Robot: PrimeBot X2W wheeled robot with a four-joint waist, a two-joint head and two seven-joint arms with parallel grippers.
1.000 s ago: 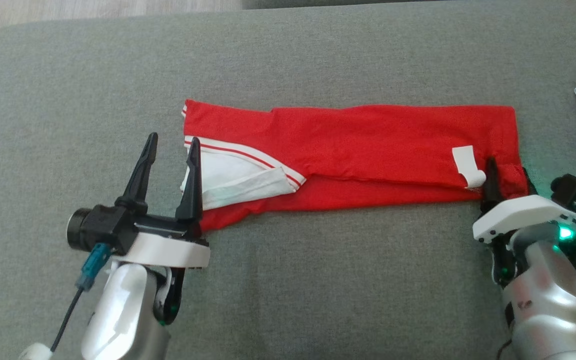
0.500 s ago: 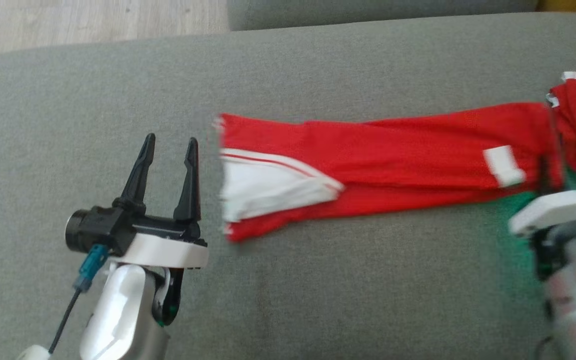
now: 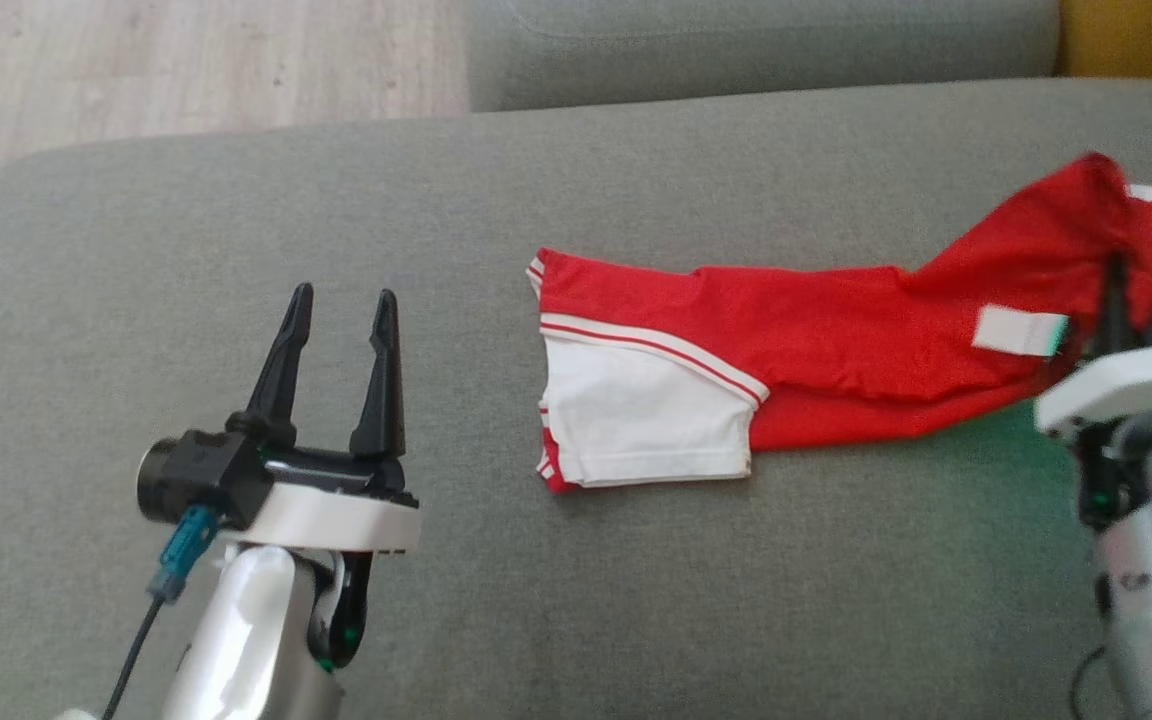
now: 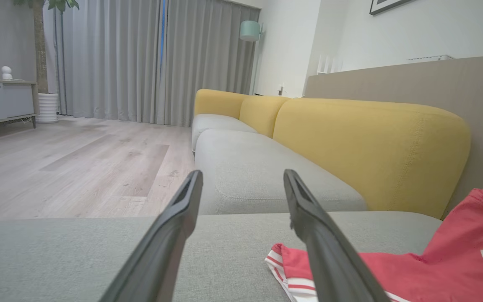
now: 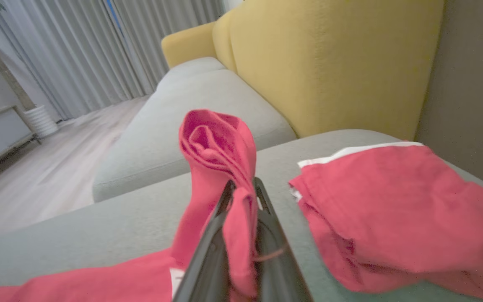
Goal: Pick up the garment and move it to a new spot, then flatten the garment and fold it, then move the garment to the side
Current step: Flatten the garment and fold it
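On the grey sofa seat (image 3: 636,600) the folded red-and-white garment (image 3: 816,350) is lying with one end raised, the fingers of the right gripper (image 3: 1116,275) clamping that end, those of the left gripper (image 3: 345,293) standing apart and empty, so folding looks to be still going on.

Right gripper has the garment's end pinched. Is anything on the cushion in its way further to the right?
Yes. A second red garment lies crumpled on the grey cushion, just to the right of the right gripper and the pinched garment. Whether the two garments touch is unclear.
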